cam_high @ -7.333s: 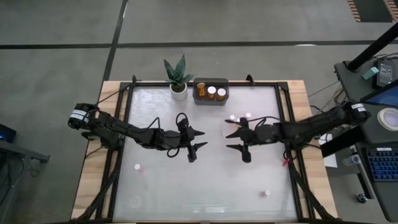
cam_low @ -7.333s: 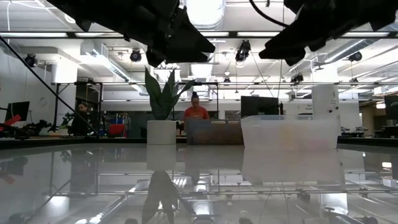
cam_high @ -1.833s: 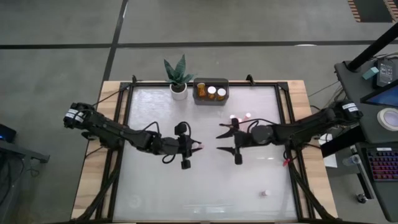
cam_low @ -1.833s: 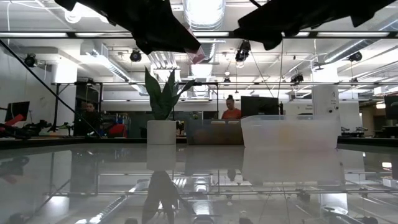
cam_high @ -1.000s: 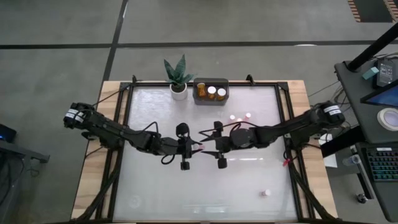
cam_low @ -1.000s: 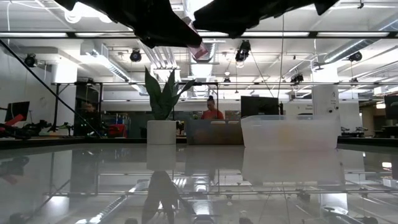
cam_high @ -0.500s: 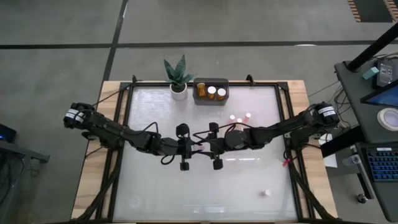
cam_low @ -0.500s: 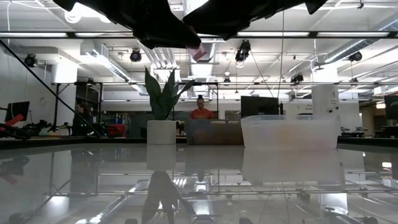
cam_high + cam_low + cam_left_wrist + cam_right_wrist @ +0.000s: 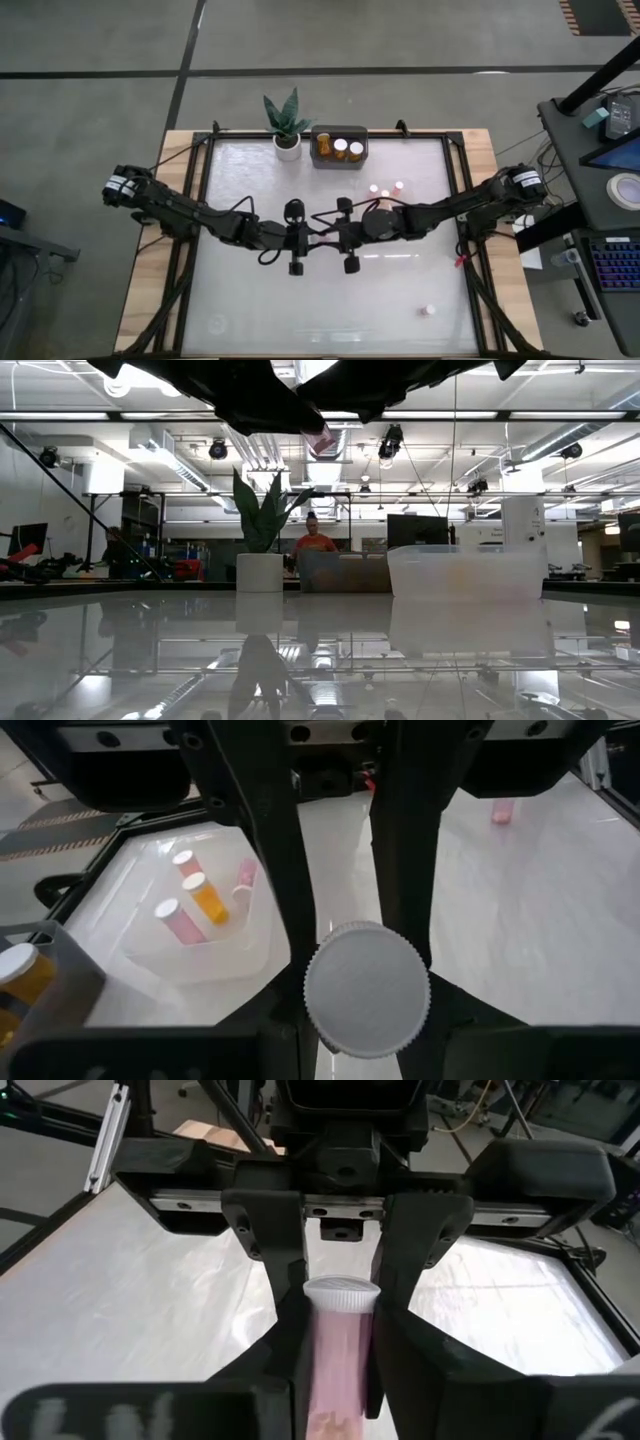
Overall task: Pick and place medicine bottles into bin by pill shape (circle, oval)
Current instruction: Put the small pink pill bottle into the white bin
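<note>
R gripper [image 9: 336,236] reached L gripper's [image 9: 306,238] pink bottle [image 9: 339,1348]; bin [image 9: 340,147] holds 3.

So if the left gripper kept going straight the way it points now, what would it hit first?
The right gripper, almost at once. In the high view the left gripper faces it at mid-table, with a pink bottle held between them. Both seem to grip it, though depth is unclear.
</note>
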Available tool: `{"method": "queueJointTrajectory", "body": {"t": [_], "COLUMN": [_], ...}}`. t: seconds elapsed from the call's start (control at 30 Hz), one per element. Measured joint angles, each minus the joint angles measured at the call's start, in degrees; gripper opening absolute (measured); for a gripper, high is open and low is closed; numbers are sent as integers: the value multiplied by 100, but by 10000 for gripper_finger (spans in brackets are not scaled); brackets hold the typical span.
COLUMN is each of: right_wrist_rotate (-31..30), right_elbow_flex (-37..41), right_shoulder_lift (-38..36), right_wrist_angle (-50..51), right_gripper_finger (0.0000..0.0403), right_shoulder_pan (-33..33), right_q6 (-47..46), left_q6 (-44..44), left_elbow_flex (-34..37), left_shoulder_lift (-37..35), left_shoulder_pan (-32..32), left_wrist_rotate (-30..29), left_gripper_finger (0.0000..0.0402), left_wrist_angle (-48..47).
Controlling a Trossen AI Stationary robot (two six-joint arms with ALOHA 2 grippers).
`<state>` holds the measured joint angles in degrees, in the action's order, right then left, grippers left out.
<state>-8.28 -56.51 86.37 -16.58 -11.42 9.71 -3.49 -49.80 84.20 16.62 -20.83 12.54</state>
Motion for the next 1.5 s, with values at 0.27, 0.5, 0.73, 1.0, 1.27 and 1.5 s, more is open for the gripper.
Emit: {"method": "queueJointTrajectory", "body": {"t": [0.27,0.5,0.73,1.0,1.27,1.5], "right_wrist_rotate": [-22,-25,-56,-47,-27,81], "right_elbow_flex": [0,-1,9,13,13,11], "right_shoulder_lift": [0,-64,-331,-494,-300,-208], "right_wrist_angle": [8,153,756,1583,1236,985], "right_gripper_finger": [80,117,171,205,210,191], "right_shoulder_pan": [4,7,16,17,11,9], "right_q6": [-86,-141,-183,-590,-627,-614], "left_q6": [2,7,11,275,282,286], "left_elbow_flex": [3,20,17,13,11,11], "left_shoulder_lift": [0,0,-27,-87,-87,-87], "left_shoulder_pan": [0,-2,4,7,4,2], "left_wrist_rotate": [-51,-50,-44,-23,-26,-49], "left_gripper_finger": [75,75,75,75,75,75], "left_wrist_angle": [14,30,20,114,97,136]}}
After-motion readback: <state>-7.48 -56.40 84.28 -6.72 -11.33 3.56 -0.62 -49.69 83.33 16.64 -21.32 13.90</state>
